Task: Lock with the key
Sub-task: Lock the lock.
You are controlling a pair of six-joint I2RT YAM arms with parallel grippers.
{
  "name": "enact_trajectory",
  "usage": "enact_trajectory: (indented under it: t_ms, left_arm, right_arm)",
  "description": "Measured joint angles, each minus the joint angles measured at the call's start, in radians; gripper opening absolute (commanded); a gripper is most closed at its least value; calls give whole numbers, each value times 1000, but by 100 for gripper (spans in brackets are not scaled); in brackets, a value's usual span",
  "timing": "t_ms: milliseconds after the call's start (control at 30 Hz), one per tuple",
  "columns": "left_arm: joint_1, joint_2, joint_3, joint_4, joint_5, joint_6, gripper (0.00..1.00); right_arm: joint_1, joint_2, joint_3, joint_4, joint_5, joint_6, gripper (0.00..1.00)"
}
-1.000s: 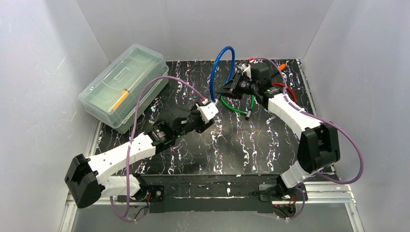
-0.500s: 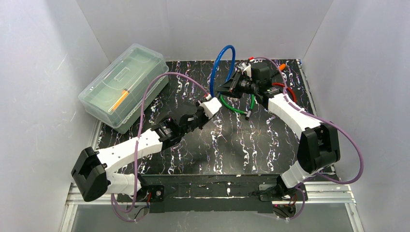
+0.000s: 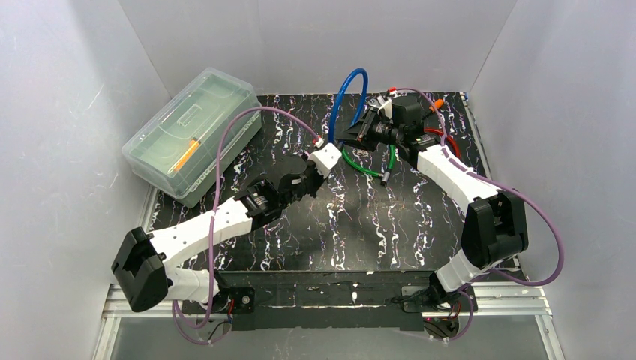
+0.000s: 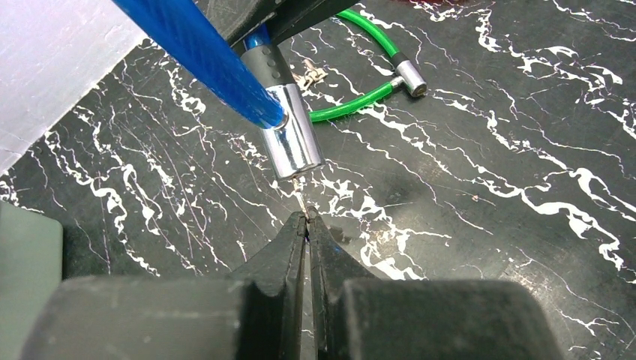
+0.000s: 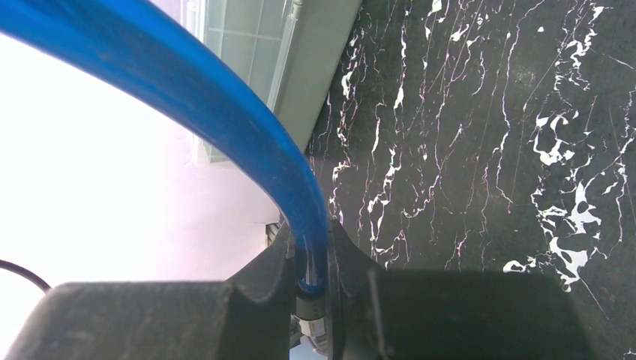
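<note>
**A:** While the right gripper (image 5: pixel 311 259) pinches the blue cable (image 5: pixel 225 112) just above the lock barrel (image 4: pixel 291 135), is the key actually in yet?

**B:** It looks so. From the left wrist, a thin key (image 4: pixel 302 202) runs from the barrel's lower end face down into the left gripper (image 4: pixel 307 225), whose jaws are pressed together on its near end. Only a sliver of metal shows, so how deep it sits I can't tell.

**A:** So which step is this?

**B:** I'd judge the key is seated, or nearly, and gripped. The turn is what remains.

**A:** What does that ask of the left arm?

**B:** A wrist roll about the key's own line, with no sideways pull. The right side has to hold the barrel steady against that twist, or the barrel just spins with it.

**A:** And the barrel's orientation?

**B:** Held off the table (image 3: pixel 375 217) at its far middle, in the overhead view. Its long axis lies roughly in line with the left fingers (image 4: pixel 289 247), keyhole end toward them, slightly tilted in the wrist view. The other end carries a black collar (image 4: pixel 264 64), where the cable leaves.

**A:** Anything nearby to mind?

**B:** A green cable lock (image 4: pixel 360 101) lies on the table just beyond, apart from the barrel.
</note>
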Motion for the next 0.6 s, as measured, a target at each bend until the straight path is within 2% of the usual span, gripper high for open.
enact_trajectory:
  t_ms: [167, 533, 600]
  left_arm:
    - [12, 3, 8, -17, 9, -47, 1]
    - [41, 3, 34, -57, 61, -153, 28]
    - [43, 4, 35, -62, 68, -163, 30]
  right_arm:
    - [0, 0, -8, 5, -5, 3, 1]
    - [-1, 0, -11, 21, -14, 7, 1]
    - [-1, 0, -11, 22, -16, 7, 1]
